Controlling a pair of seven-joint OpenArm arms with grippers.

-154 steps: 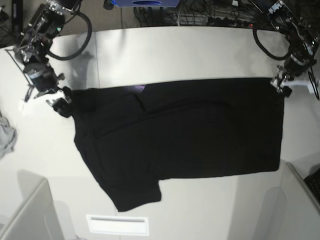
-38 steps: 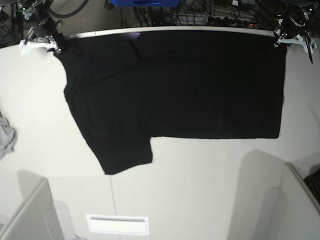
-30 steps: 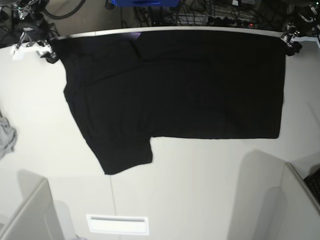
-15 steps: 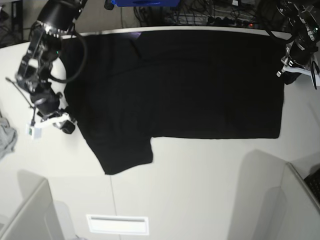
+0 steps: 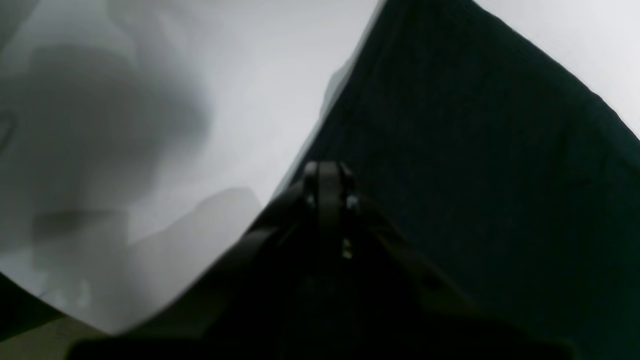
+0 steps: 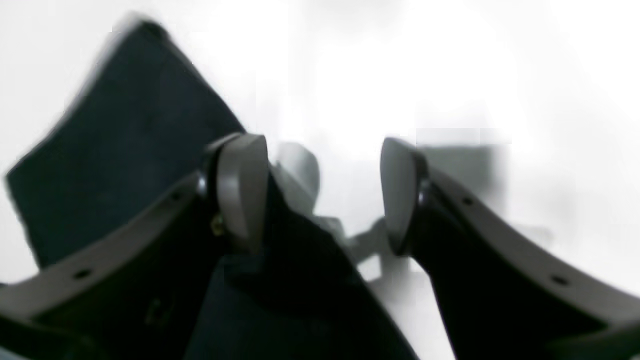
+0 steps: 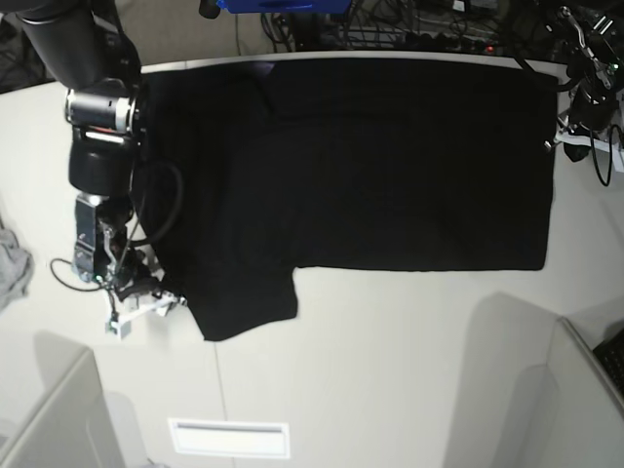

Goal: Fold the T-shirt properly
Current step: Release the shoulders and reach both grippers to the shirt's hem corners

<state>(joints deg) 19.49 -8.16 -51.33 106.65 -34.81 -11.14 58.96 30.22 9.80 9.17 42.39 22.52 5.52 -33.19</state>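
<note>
One black shirt (image 7: 370, 175) spreads from upper left to right of the base view, its sleeve (image 7: 244, 297) at lower left. At left, the right gripper (image 7: 146, 302) stands open beside the sleeve. At upper right, the left gripper (image 7: 573, 148) is closed near the shirt's edge.

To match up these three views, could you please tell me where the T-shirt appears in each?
Left wrist: the T-shirt fills the centre and right, down to the bottom edge.
Right wrist: it spans the left and bottom centre, its edge between the open fingers.
Base: it spreads across the upper and middle picture, one part jutting down at lower left.
Shared landmark: the pale table beside the shirt.
</note>
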